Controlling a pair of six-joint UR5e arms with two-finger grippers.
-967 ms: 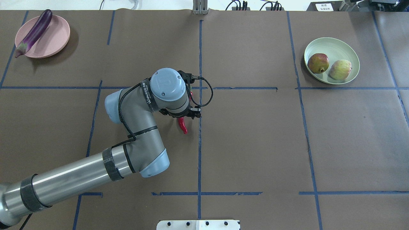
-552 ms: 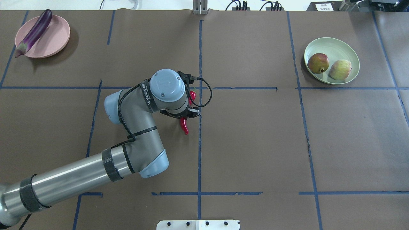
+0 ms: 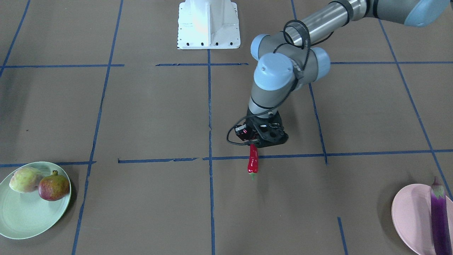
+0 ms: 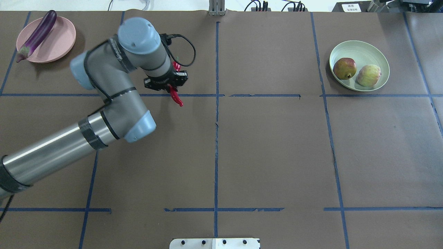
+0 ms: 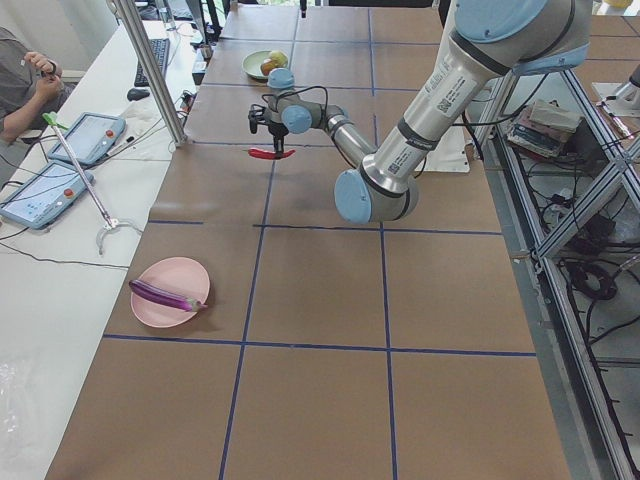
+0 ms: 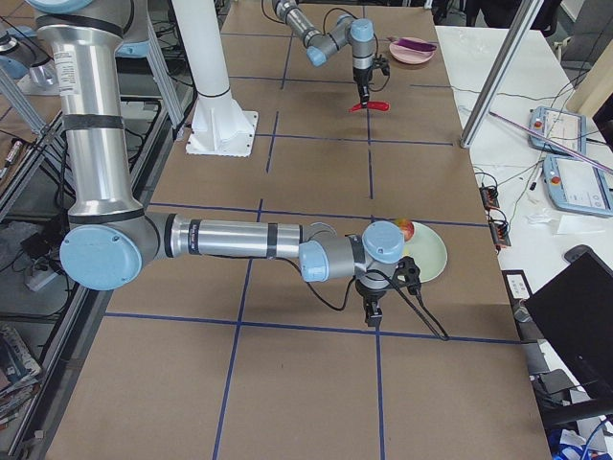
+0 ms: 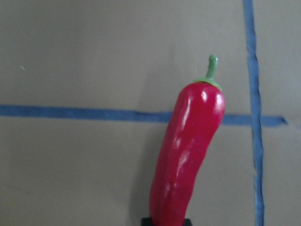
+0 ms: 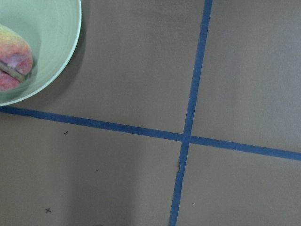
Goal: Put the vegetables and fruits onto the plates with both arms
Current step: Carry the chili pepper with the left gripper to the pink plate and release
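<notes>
Left gripper (image 4: 170, 83) holds the red chili (image 7: 188, 150), apparently off-centre; swinging could slip it free short of the pink plate (image 4: 60, 43).

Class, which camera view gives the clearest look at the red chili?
The left wrist view: the chili looms large, green stem and glossy skin plain. Front-facing shows it small. Overhead, the left claw covers its middle. Both side views show a tiny red sliver; the right wrist view misses it.
</notes>
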